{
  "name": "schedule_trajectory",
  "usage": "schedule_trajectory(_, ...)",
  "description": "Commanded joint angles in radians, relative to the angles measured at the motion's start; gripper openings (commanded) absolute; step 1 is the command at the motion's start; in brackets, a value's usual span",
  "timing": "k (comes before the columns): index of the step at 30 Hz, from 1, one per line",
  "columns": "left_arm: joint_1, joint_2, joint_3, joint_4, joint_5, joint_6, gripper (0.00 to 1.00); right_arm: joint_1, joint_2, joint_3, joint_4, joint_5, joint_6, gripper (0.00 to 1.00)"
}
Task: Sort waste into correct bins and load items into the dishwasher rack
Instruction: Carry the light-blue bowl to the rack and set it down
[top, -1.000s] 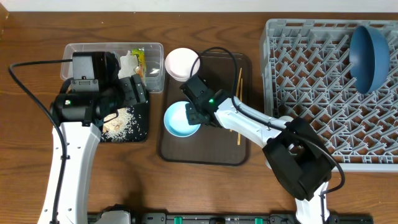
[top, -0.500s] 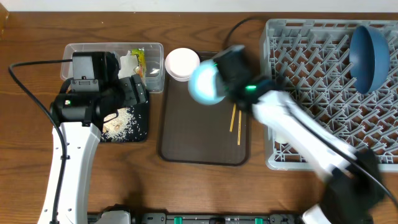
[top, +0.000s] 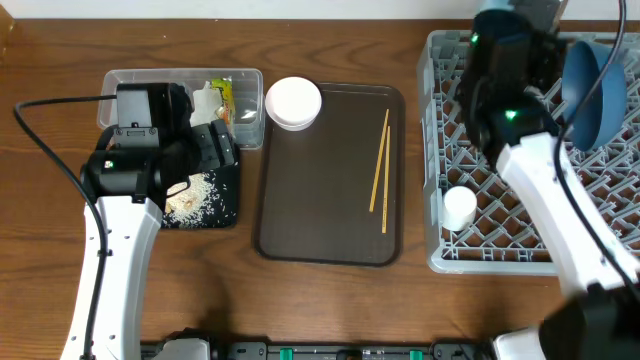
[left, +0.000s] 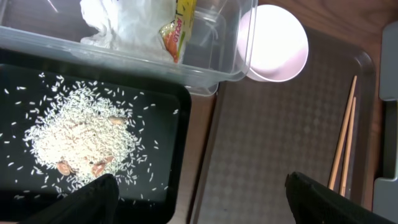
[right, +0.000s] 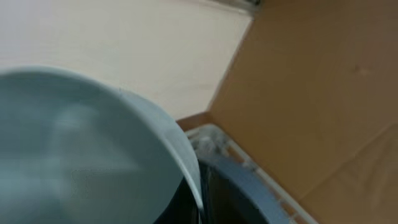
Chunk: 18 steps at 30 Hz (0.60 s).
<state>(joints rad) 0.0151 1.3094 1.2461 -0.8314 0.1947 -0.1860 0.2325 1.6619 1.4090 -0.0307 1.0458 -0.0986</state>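
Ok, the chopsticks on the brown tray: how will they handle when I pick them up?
The chopsticks look thin, wooden and straight, so they are probably stiff and light. They lie flat on the brown tray, so getting under them may be hard. Being two loose sticks, an off-centre pinch could tilt or drop one.

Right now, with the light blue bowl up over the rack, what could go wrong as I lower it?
1. The light blue bowl hangs close beside the dark blue bowl standing on edge in the rack; lowering could knock it over.
2. The right wrist view shows little of the rack, so the pegs beneath are hidden.
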Motion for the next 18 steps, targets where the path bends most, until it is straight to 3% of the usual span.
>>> schedule_trajectory(1, 0.003, 0.008, 0.016, -0.002, -0.013, 0.002, 0.88, -0.013, 0.105, -0.002, 0.113, 0.05, -0.322, 0.01)
schedule_trajectory(5, 0.003, 0.008, 0.016, -0.002, -0.013, 0.002, 0.88, 0.005, 0.23, -0.002, 0.356, 0.05, -0.62, 0.01)
schedule_trajectory(10, 0.003, 0.008, 0.016, -0.002, -0.013, 0.002, 0.88, 0.013, 0.356, -0.002, 0.576, 0.05, -0.883, 0.01)
schedule_trajectory(18, 0.003, 0.008, 0.016, -0.002, -0.013, 0.002, 0.88, 0.031, 0.45, -0.002, 0.589, 0.05, -0.904, 0.01)
